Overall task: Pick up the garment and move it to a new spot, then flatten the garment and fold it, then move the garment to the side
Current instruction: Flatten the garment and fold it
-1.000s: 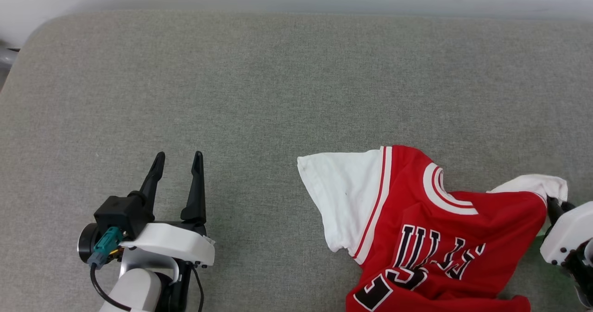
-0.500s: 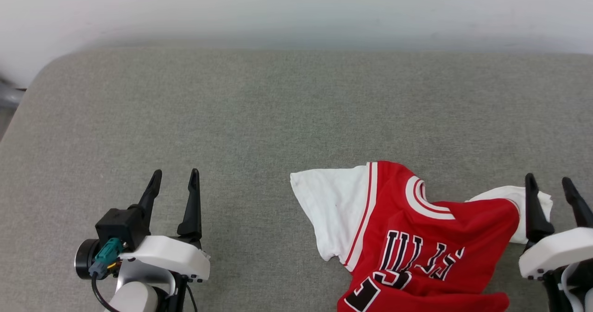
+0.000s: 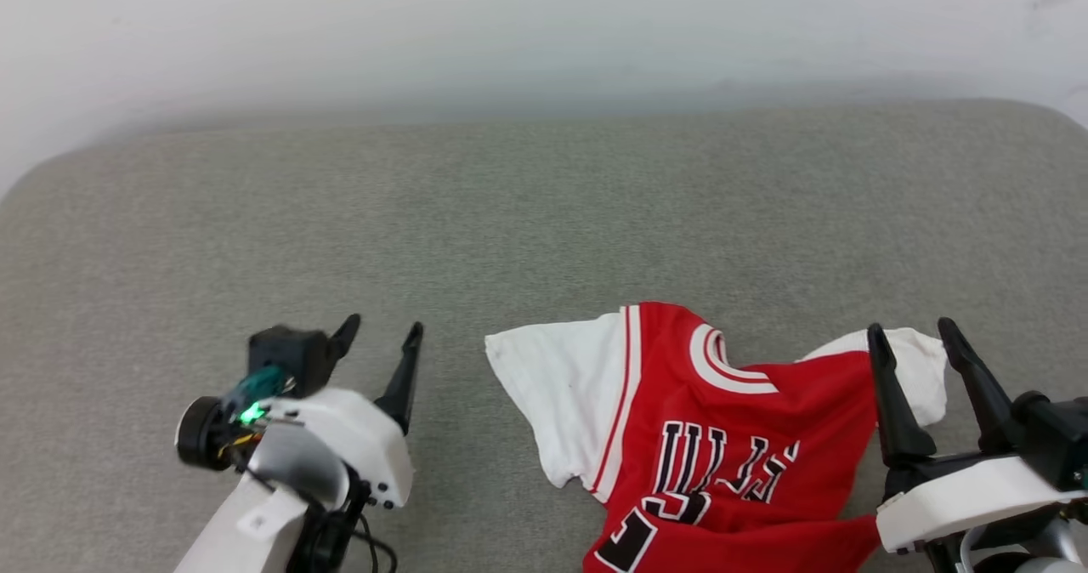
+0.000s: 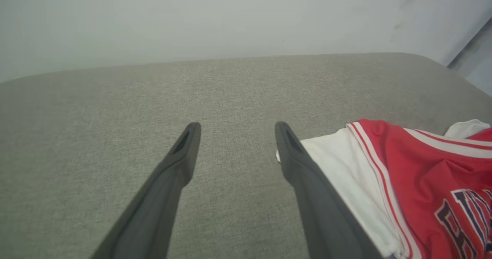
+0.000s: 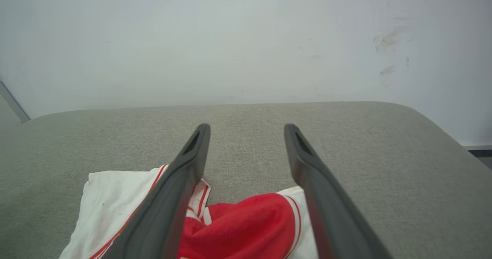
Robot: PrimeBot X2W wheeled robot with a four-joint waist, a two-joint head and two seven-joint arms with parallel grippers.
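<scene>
The red jersey (image 3: 722,437) lies rumpled on the grey bench (image 3: 510,216), and neither end effector holds it. Your right end effector (image 3: 908,328) has its fingers spread wide above the jersey's bunched white sleeve (image 3: 926,377) on that side, apparently clear of the cloth. Your left end effector (image 3: 384,326), equally wide, hovers just beside the jersey's other white sleeve (image 3: 552,394), not touching it. Flattening looks like the step in hand. You'd do well to pinch a single layer at each sleeve edge and pull outward evenly and low. Watch the tucked shoulder and the curled hem nearest you.
</scene>
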